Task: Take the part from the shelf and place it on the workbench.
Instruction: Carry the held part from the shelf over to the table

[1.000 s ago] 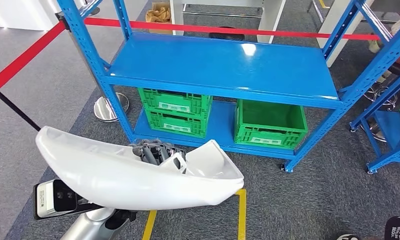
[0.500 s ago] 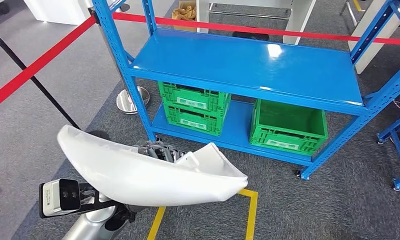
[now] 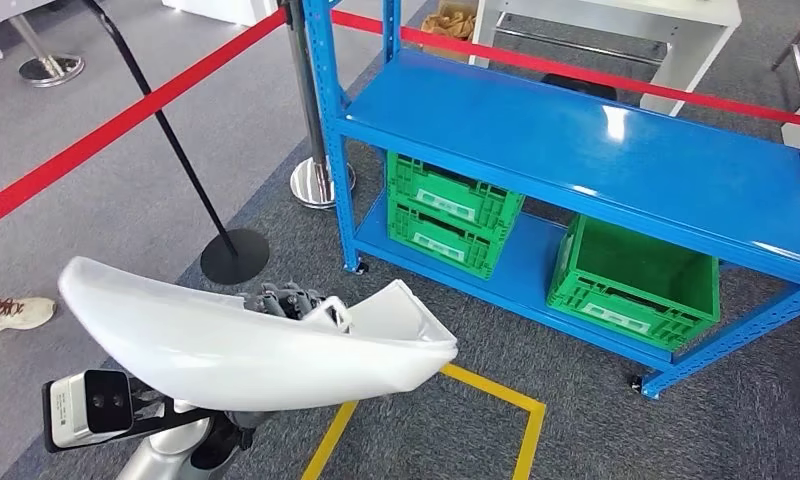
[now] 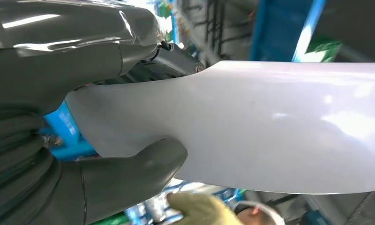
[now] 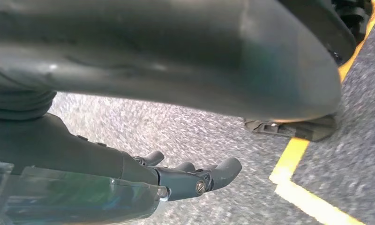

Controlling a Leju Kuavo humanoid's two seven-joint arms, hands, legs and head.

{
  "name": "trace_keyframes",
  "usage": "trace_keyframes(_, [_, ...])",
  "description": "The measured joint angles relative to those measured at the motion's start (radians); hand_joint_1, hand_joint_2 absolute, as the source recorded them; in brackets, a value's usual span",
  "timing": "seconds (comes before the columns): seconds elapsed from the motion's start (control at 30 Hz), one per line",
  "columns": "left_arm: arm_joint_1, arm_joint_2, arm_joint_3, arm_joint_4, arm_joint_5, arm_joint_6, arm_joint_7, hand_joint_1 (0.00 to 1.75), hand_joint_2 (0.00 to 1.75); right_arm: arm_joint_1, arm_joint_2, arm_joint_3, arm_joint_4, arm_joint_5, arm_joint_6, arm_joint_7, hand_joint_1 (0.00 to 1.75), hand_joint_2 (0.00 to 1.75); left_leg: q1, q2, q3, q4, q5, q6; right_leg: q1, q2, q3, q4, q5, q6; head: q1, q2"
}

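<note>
In the head view, a long white curved shell part (image 3: pixel 246 350) is held low at the lower left, above the grey carpet (image 3: pixel 596 420). Its long axis runs nearly level across the picture: the rounded narrow end points to the robot's left, the wider scooped end points right, toward the yellow floor tape (image 3: pixel 496 395). Its hollow side is turned up and away from the robot. The dark fingers of the left hand (image 3: pixel 288 301) are seen hooked over the far edge of the part near its middle. Beyond stands a blue shelf (image 3: pixel 596 150), well apart from the part, with two stacked green crates (image 3: pixel 451 210) and an open green crate (image 3: pixel 636 275) on its lower level. A red barrier tape (image 3: pixel 126 120) and a post base (image 3: pixel 234 255) are seen at left, and a shoe (image 3: pixel 11 312) at the far left edge.

In the left wrist view, the part (image 4: pixel 270 126) is gripped by the left hand (image 4: pixel 124 117), the thick thumb pressed on its smooth outer face and the fingers wrapped over the opposite edge.

In the right wrist view, the right hand (image 5: pixel 185 176) hangs over the carpet with nothing in it, its fingers loosely curled and slightly apart.
</note>
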Motion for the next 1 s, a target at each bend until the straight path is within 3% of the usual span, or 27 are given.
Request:
trace_keyframes(0.07, [0.002,-0.003,0.002,-0.002,-0.003,-0.004,0.0,1.75,1.75,0.002,-0.003,0.001,0.0,0.0,0.001,-0.003,0.0,0.0,0.0,-0.023,-0.008,0.001,0.006,0.009,-0.001,0.055,-0.059,0.138,-0.071,0.002,0.002,0.0])
trace_keyframes(0.1, [0.004,-0.003,0.003,-0.002,-0.007,-0.003,0.0,1.75,1.75,0.004,-0.005,0.002,0.0,0.001,0.0,-0.006,0.0,0.0,-0.002,-0.036,-0.011,0.001,0.008,0.01,0.0,0.066,-0.088,0.203,-0.095,0.002,0.002,0.0])
trace_keyframes(0.13, [0.007,-0.003,0.006,-0.002,-0.012,-0.002,0.0,1.75,1.75,0.006,-0.006,0.003,0.0,0.002,0.0,-0.008,0.0,0.0,-0.003,-0.05,-0.012,0.002,0.009,0.011,0.0,0.071,-0.104,0.239,-0.101,0.0,0.002,0.0])
trace_keyframes(0.17, [0.01,-0.004,0.01,-0.003,-0.017,0.002,0.0,1.75,1.75,0.006,-0.008,0.005,0.0,0.002,-0.001,-0.01,0.0,0.0,-0.004,-0.064,-0.013,0.004,0.01,0.011,0.0,0.074,-0.101,0.232,-0.086,-0.002,0.002,0.0])
trace_keyframes(0.2, [0.012,-0.006,0.014,-0.005,-0.021,0.005,0.0,1.75,1.75,0.006,-0.009,0.005,0.0,0.001,-0.002,-0.011,0.0,0.0,-0.004,-0.078,-0.013,0.007,0.01,0.01,0.0,0.077,-0.078,0.184,-0.054,-0.005,0.002,0.0])
trace_keyframes(0.27, [0.013,-0.012,0.02,-0.013,-0.024,0.004,0.0,1.75,1.75,0.005,-0.011,0.006,0.0,-0.004,-0.003,-0.008,0.0,0.0,-0.006,-0.103,-0.017,0.017,0.008,0.004,-0.005,0.113,-0.009,0.035,0.009,-0.009,0.003,0.0])
trace_keyframes(0.33, [0.011,-0.021,0.021,-0.021,-0.026,0.0,0.0,1.75,1.75,0.004,-0.013,0.006,0.0,-0.01,-0.004,-0.003,0.0,0.0,-0.006,-0.125,-0.026,0.025,0.008,-0.006,-0.007,0.143,0.026,-0.042,0.028,-0.01,0.002,0.0])
trace_keyframes(0.4, [0.01,-0.025,0.022,-0.027,-0.035,-0.002,0.004,1.75,1.75,0.004,-0.014,0.006,0.0,-0.011,-0.004,0.001,0.0,0.0,-0.003,-0.147,-0.036,0.026,0.012,-0.018,-0.005,0.133,0.027,-0.045,0.027,-0.016,0.001,0.0])
trace_keyframes(0.43, [0.011,-0.025,0.023,-0.03,-0.041,-0.001,0.007,1.75,1.75,0.003,-0.013,0.006,0.0,-0.01,-0.004,0.003,0.0,0.0,-0.002,-0.145,-0.04,0.029,0.011,-0.023,-0.005,0.122,0.027,-0.046,0.03,-0.021,0.002,0.0])
trace_keyframes(0.5, [0.01,-0.024,0.025,-0.035,-0.053,-0.001,0.011,1.75,1.75,0.003,-0.013,0.007,0.0,-0.003,-0.003,0.005,0.0,0.0,-0.003,-0.105,-0.066,0.076,-0.02,-0.034,-0.009,0.097,0.028,-0.05,0.035,-0.033,-0.006,0.0])
trace_keyframes(0.57, [0.011,-0.021,0.026,-0.037,-0.061,-0.001,0.012,1.75,1.75,0.006,-0.013,0.009,-0.001,0.002,-0.003,0.007,0.0,0.0,-0.001,-0.049,-0.126,0.198,-0.085,-0.044,-0.009,0.071,0.025,-0.05,0.036,-0.037,-0.014,0.0])
trace_keyframes(0.6, [0.012,-0.019,0.026,-0.037,-0.065,0.0,0.012,1.75,1.75,0.008,-0.014,0.01,-0.001,0.004,-0.003,0.007,0.0,0.0,0.001,-0.037,-0.159,0.263,-0.111,-0.047,-0.008,0.056,0.023,-0.05,0.036,-0.038,-0.014,0.0])
trace_keyframes(0.63, [0.014,-0.017,0.026,-0.037,-0.07,0.002,0.012,1.75,1.75,0.009,-0.014,0.012,-0.001,0.006,-0.002,0.008,0.0,0.0,0.003,-0.032,-0.18,0.306,-0.121,-0.05,-0.008,0.041,0.022,-0.05,0.036,-0.038,-0.014,0.0])
trace_keyframes(0.67, [0.015,-0.014,0.027,-0.037,-0.076,0.006,0.012,1.75,1.75,0.009,-0.015,0.015,-0.001,0.011,-0.002,0.009,0.0,0.0,0.005,-0.028,-0.181,0.311,-0.113,-0.051,-0.009,0.026,0.022,-0.05,0.036,-0.037,-0.014,0.0])
trace_keyframes(0.73, [0.018,-0.009,0.028,-0.04,-0.087,0.013,0.012,1.75,1.75,0.007,-0.014,0.02,-0.001,0.019,0.0,0.01,0.0,0.0,0.007,-0.009,-0.123,0.206,-0.055,-0.048,-0.009,0.001,0.024,-0.05,0.035,-0.036,-0.015,0.0])
trace_keyframes(0.77, [0.019,-0.007,0.028,-0.043,-0.091,0.016,0.011,1.75,1.75,0.005,-0.014,0.022,-0.001,0.021,0.001,0.011,0.0,0.0,0.004,0.018,-0.082,0.131,-0.029,-0.045,-0.007,-0.009,0.026,-0.05,0.033,-0.033,-0.015,0.0])
trace_keyframes(0.83, [0.021,-0.006,0.029,-0.051,-0.093,0.022,0.009,1.75,1.75,0.003,-0.014,0.024,-0.001,0.022,0.001,0.012,0.0,0.0,-0.003,0.055,-0.032,0.037,-0.005,-0.036,-0.003,-0.026,0.03,-0.05,0.03,-0.023,-0.014,0.0])
trace_keyframes(0.87, [0.023,-0.005,0.029,-0.054,-0.094,0.024,0.008,1.75,1.75,0.003,-0.014,0.024,-0.001,0.022,0.001,0.012,0.0,0.0,-0.007,0.058,-0.028,0.025,-0.006,-0.031,-0.002,-0.036,0.033,-0.051,0.028,-0.017,-0.013,0.0])
trace_keyframes(0.93, [0.029,-0.002,0.029,-0.059,-0.094,0.025,0.007,1.75,1.75,0.002,-0.014,0.025,-0.001,0.022,0.001,0.013,0.0,0.0,-0.007,0.031,-0.032,0.024,-0.001,-0.02,-0.004,-0.05,0.038,-0.053,0.025,-0.004,-0.013,0.0])
trace_keyframes(1.0, [0.033,-0.001,0.029,-0.064,-0.094,0.025,0.007,1.75,1.75,0.0,-0.013,0.027,0.0,0.021,0.002,0.014,0.0,0.0,-0.001,0.007,-0.031,0.018,0.007,-0.007,-0.007,-0.014,0.027,-0.018,-0.004,0.004,-0.009,0.0])
